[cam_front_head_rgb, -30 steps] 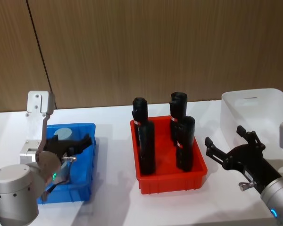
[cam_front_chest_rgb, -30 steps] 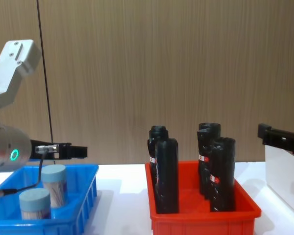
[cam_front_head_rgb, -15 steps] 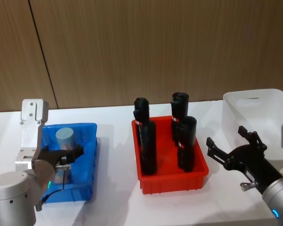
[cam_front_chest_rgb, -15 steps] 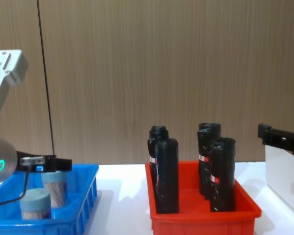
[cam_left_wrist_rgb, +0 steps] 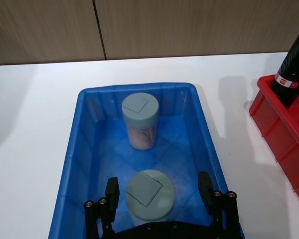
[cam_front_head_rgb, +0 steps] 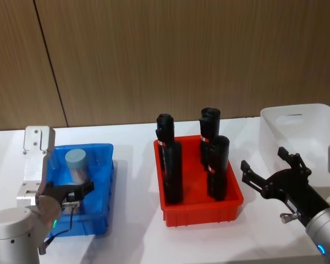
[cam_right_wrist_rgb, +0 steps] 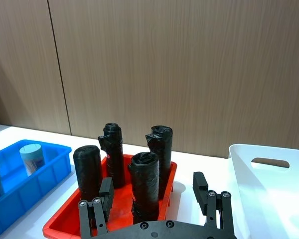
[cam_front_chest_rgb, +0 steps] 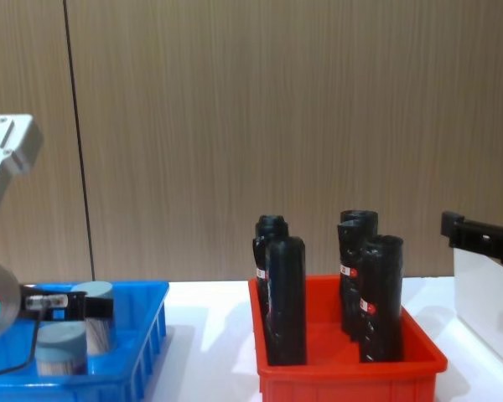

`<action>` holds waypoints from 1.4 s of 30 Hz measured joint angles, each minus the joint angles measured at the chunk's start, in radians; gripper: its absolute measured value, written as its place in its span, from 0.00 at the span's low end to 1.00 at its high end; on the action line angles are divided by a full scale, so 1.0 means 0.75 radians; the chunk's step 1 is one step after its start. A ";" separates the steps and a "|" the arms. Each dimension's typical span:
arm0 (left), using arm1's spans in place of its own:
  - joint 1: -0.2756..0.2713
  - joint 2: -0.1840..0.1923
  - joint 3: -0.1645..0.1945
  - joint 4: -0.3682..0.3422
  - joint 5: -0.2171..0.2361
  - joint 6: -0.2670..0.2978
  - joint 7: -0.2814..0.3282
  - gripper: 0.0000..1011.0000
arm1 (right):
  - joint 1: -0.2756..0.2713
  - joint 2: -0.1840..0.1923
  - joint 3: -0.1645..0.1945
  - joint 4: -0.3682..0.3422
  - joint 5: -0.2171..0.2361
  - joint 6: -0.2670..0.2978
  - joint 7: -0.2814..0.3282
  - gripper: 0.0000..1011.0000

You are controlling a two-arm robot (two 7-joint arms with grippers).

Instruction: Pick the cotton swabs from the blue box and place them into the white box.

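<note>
Left gripper (cam_left_wrist_rgb: 158,191): fingers spread, straddling nearer tub (cam_left_wrist_rgb: 148,199) inside blue box (cam_left_wrist_rgb: 74,149).
Cotton swabs (cam_left_wrist_rgb: 140,119): 2 clear cylindrical tubs, round grey lids, upright.
Right gripper (cam_front_head_rgb: 263,160): spread, empty, beside smooth white box (cam_front_head_rgb: 319,118).

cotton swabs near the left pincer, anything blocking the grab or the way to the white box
Nothing blocks the grab: the open left pincer flanks the near tub. The red bin of black plastic bag rolls stands between the blue box and the white box.

Brown wood-grain wall panels (cam_front_head_rgb: 154,55) (split by dark vertical seams) back a white table (cam_front_head_rgb: 132,220).
</note>
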 joint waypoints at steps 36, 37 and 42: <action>-0.062 -0.038 0.005 0.190 0.109 -0.059 -0.169 0.82 | 0.000 0.000 0.000 0.000 0.000 0.000 0.000 0.99; -0.063 -0.040 0.005 0.194 0.110 -0.062 -0.173 0.76 | 0.000 0.000 0.000 0.000 0.000 0.000 0.000 0.99; -0.064 -0.046 0.004 0.208 0.107 -0.073 -0.175 0.66 | 0.000 0.000 0.000 0.000 0.000 0.000 0.000 0.99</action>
